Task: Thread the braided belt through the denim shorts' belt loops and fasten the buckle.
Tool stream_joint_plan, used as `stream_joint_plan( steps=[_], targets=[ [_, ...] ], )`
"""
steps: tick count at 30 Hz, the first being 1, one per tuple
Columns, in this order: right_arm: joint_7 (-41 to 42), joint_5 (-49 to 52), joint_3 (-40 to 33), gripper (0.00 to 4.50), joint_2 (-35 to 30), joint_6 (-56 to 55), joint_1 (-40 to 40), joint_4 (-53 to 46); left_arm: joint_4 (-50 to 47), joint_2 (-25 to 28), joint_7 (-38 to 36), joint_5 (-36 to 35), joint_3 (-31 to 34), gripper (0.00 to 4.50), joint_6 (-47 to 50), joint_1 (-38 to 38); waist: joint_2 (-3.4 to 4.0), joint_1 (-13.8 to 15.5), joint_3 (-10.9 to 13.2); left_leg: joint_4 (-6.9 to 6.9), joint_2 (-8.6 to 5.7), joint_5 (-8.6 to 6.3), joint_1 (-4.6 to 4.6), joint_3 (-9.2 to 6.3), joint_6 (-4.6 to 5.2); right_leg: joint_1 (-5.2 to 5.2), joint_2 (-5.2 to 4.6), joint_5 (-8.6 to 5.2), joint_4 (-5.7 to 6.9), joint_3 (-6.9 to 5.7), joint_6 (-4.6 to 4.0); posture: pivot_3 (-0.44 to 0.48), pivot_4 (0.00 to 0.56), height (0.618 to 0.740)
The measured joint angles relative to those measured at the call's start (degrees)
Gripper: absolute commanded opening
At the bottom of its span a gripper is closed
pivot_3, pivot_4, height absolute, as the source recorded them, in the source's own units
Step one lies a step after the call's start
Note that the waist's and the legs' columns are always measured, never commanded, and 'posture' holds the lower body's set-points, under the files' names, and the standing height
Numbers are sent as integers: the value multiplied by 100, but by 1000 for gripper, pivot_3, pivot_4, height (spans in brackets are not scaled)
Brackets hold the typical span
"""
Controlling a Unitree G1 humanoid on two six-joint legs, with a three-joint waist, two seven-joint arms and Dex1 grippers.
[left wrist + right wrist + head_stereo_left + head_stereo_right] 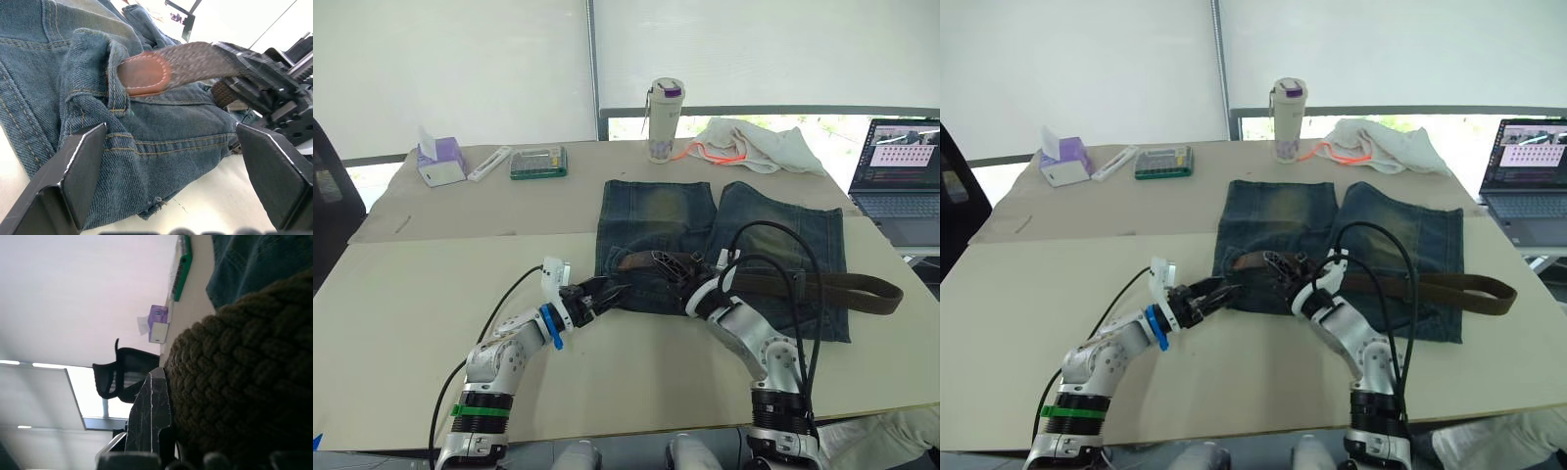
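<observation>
Left gripper (pixel 607 294) spread wide at the waistband edge of the shorts (pixel 783 245), clasping nothing. Right gripper (pixel 677 266) pinches the belt (pixel 822 285) near its leather tip, which pokes into a belt loop (pixel 113 83). Rest of belt trails right across the waistband. Bottle (pixel 664 119) and laptop (pixel 901 166) sit beyond.

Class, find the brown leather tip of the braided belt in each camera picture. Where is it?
Left eye: brown leather tip of the braided belt, at the dark blue denim shorts' waistband.
Right eye: same place.
Left wrist: upper middle, beside a denim belt loop.
Right wrist: cannot tell; braid close up.
Shared landmark: the shorts.
</observation>
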Motion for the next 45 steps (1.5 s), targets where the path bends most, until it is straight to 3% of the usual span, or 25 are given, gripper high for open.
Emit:
stream_joint_plan(
  steps=[12,18,23,28,31,39,45],
  targets=[
    [310,-179,37,0,-53,-15,-16,220,2,46,-28,72,-16,4465,-46,-55,0,-15,0,0,0,0,0,1,0,0,0,0,0,0,0,0,150,740],
    [1222,-1336,454,0,-344,-217,-117,461,8,68,-135,158,-75,4465,-179,-113,0,-30,0,0,-1,0,0,4,0,0,2,0,-1,-1,1,0,150,740],
    [2216,-2165,748,0,-482,-549,-137,623,25,224,-326,466,-170,4465,-706,-133,0,-60,0,0,1,0,1,3,0,0,3,0,0,-1,0,0,150,740],
    [2929,-2662,773,0,-508,-713,-211,882,31,917,-1153,1114,-485,4465,-1979,-109,1,-66,0,-3,3,0,3,3,0,-1,4,0,-1,0,-3,0,150,740],
    [3150,-3098,890,0,-517,-965,-285,992,167,1069,-1356,1377,-489,4465,-2666,-109,1,-61,0,-3,2,0,5,2,-1,0,2,1,-1,0,-3,0,150,740],
    [3514,-3698,949,0,-206,-1438,-223,1022,901,1088,-1114,1628,-266,4465,-3499,-117,1,-68,0,-3,4,0,5,-12,-1,-2,2,1,4,0,-3,0,150,740],
    [3762,-3375,736,0,-50,-1164,-147,970,971,1050,-916,1623,-238,4465,-3484,-76,1,-67,0,-3,3,0,5,-24,-1,-5,0,1,6,1,-4,0,150,740]
  ],
)
